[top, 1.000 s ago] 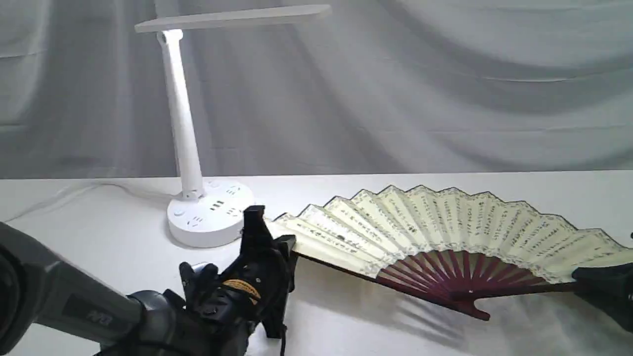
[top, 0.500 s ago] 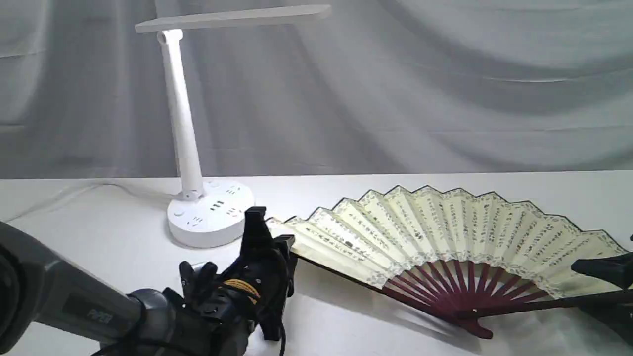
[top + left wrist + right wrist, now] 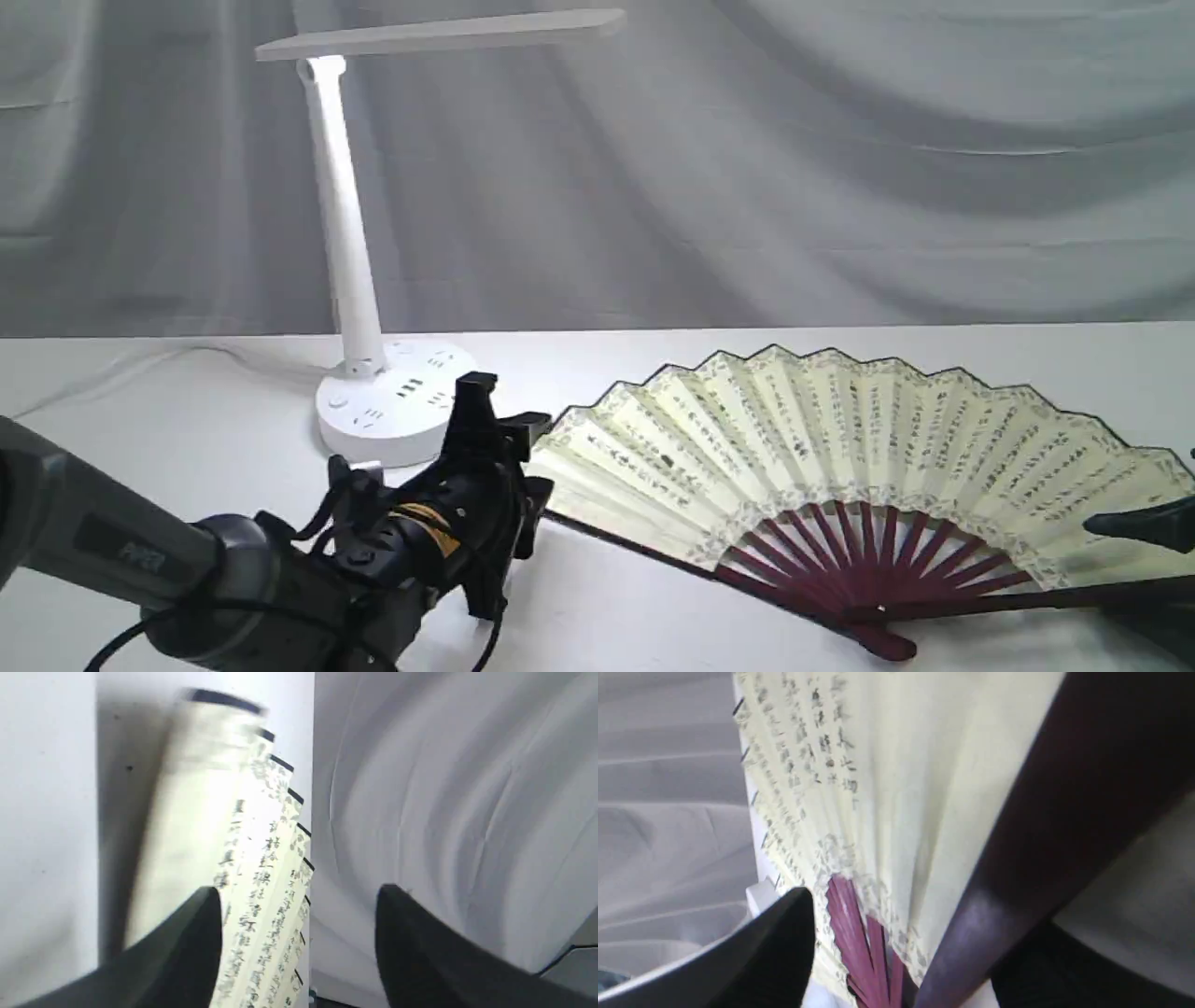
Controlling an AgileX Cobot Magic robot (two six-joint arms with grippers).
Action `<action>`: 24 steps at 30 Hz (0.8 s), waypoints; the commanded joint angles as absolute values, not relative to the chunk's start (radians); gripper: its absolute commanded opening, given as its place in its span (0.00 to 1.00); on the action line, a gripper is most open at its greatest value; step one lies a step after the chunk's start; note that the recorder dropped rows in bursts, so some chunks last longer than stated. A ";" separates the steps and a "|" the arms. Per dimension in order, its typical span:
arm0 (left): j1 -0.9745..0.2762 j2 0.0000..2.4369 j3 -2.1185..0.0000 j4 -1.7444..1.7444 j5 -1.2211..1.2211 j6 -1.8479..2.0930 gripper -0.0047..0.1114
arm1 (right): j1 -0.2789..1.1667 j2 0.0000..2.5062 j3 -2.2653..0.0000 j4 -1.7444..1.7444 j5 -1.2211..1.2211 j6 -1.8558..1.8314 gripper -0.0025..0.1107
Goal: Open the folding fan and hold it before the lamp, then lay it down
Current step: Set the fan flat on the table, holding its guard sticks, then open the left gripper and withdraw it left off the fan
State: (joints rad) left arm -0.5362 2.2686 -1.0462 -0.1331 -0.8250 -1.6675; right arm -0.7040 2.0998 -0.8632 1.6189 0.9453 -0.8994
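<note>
Well, grey draped cloth [image 3: 840, 187] hung behind the white table [image 3: 233, 448]. The folding fan [image 3: 840, 439] was spread wide on the right half of that table, calligraphy facing us, maroon ribs meeting at the pivot near the front edge. The lamp [image 3: 345, 243] stood upright at back left, its base just beside the fan's left tip. The left gripper [image 3: 299, 893] gaped wide at that left end, one finger over the paper, clamping nothing. The right gripper [image 3: 901, 933] was parted too, the dark guard running between its fingers and against one of them.
</note>
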 commanded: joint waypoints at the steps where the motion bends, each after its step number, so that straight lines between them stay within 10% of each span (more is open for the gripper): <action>1: -0.501 2.256 -1.049 0.012 -0.830 -1.723 0.48 | -0.708 2.062 -0.859 1.548 0.863 -0.771 0.51; 12: -0.452 2.246 -1.049 0.233 -0.819 -1.868 0.48 | -0.708 1.929 -0.859 1.400 0.835 -0.663 0.51; 24: -0.452 2.007 -1.065 0.279 -0.293 -1.854 0.43 | -0.708 1.760 -0.859 1.223 0.875 -0.593 0.51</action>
State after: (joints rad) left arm -0.4547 2.0444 -1.0614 0.2754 -0.3493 -1.8585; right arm -0.7040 1.7882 -0.8593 1.2521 0.8585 -0.6027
